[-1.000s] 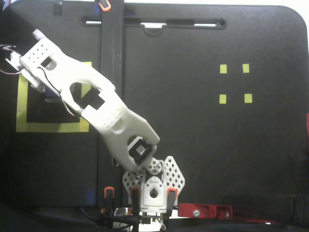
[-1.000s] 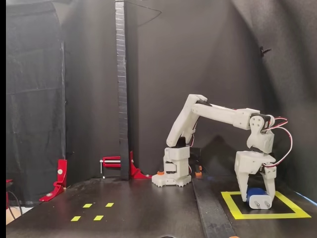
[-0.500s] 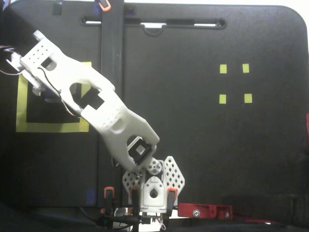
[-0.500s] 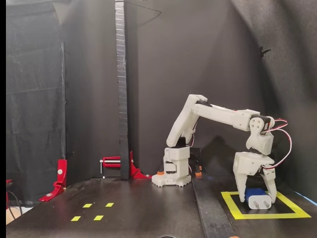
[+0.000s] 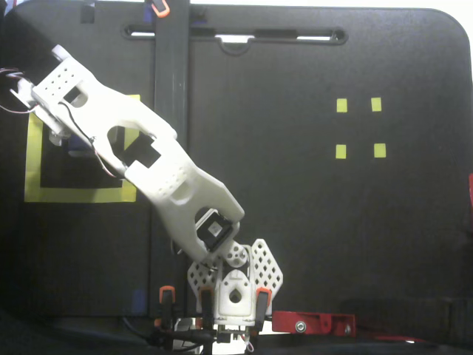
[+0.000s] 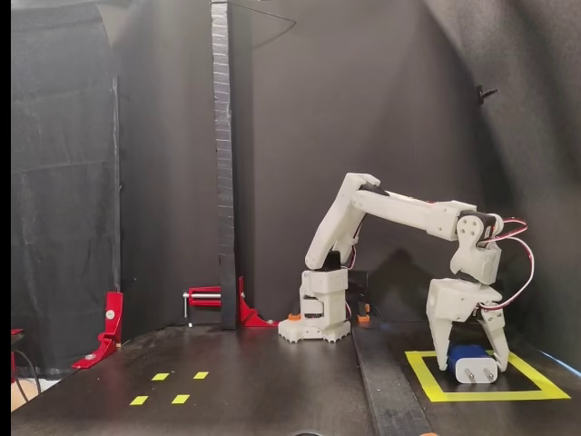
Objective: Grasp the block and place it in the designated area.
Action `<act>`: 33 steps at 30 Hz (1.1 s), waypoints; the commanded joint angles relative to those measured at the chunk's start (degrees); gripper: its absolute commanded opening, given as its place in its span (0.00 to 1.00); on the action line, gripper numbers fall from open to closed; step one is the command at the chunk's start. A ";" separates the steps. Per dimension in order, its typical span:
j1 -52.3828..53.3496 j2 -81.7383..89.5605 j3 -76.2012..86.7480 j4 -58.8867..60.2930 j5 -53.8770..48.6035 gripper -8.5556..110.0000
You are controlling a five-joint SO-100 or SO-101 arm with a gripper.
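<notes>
In a fixed view from the side, the dark blue block (image 6: 475,367) with a pale end face rests on the black surface inside the large yellow tape frame (image 6: 427,377). My gripper (image 6: 472,368) points straight down over it. One finger (image 6: 441,350) stands on each side, and the jaws are spread slightly wider than the block. In a fixed view from above, the arm reaches up and left, and the gripper (image 5: 63,103) is over the frame (image 5: 33,163). The block is hidden under the arm there.
Four tiny yellow tape squares (image 5: 341,105) lie on the far side from the frame, also in the side view (image 6: 161,376). A black upright post (image 6: 222,163) stands behind the arm base (image 6: 313,318). Red clamps (image 6: 213,298) sit near the table edge.
</notes>
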 commanded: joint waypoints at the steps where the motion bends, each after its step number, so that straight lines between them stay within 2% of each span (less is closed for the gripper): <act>1: 0.62 5.36 -0.09 1.05 -0.44 0.36; 16: 1.58 19.51 -0.18 8.70 -1.76 0.37; 31: 1.93 21.18 -0.18 9.14 -1.93 0.36; 33: 1.93 21.27 -0.18 9.05 -1.93 0.33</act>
